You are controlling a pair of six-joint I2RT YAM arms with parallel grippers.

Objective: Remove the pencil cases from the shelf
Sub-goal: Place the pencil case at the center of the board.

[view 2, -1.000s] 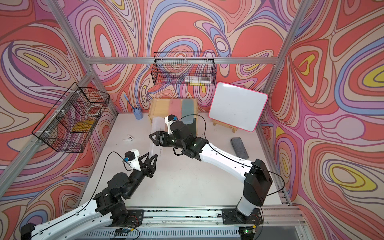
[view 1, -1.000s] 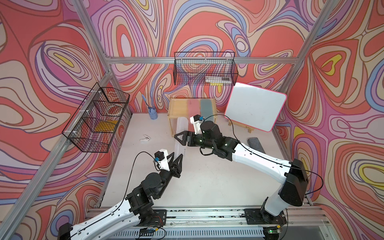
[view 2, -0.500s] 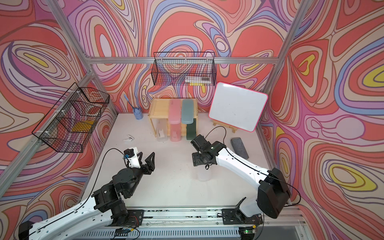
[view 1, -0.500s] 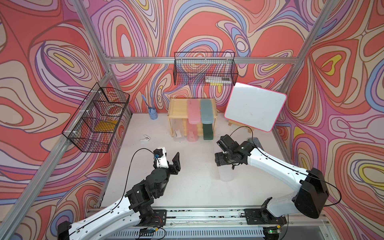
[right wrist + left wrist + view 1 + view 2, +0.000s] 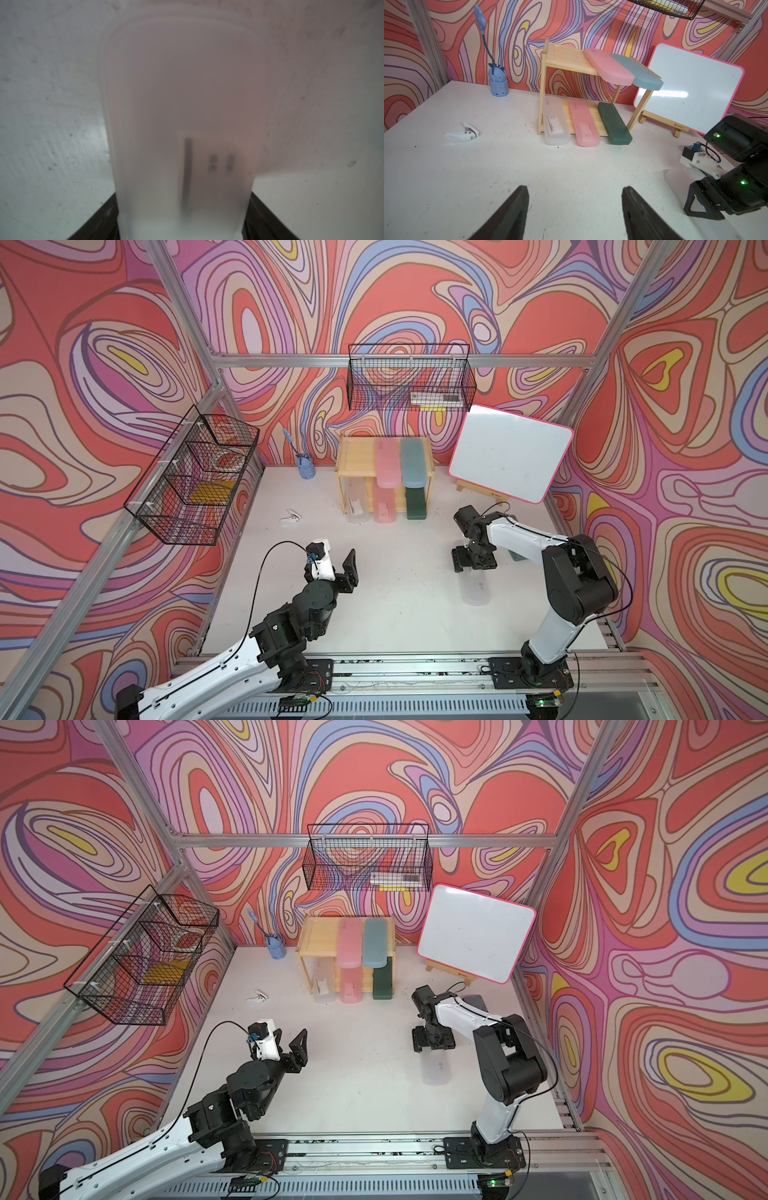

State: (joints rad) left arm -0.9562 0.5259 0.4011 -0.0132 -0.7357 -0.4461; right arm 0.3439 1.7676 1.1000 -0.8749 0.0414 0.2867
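Five pencil cases [image 5: 388, 464] on shelf [image 5: 357, 456]; one whitish case [image 5: 476, 589] on table [image 5: 395, 614], clasped by right gripper [image 5: 473, 567]; left gripper [image 5: 575, 188] spread, empty.

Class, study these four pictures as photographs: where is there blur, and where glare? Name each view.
Right wrist view: the whitish pencil case fills the frame, out of focus, its label smeared. Left wrist view: a glare streak crosses the whiteboard; the left tool looks soft-edged up close. Both top views: sharp.
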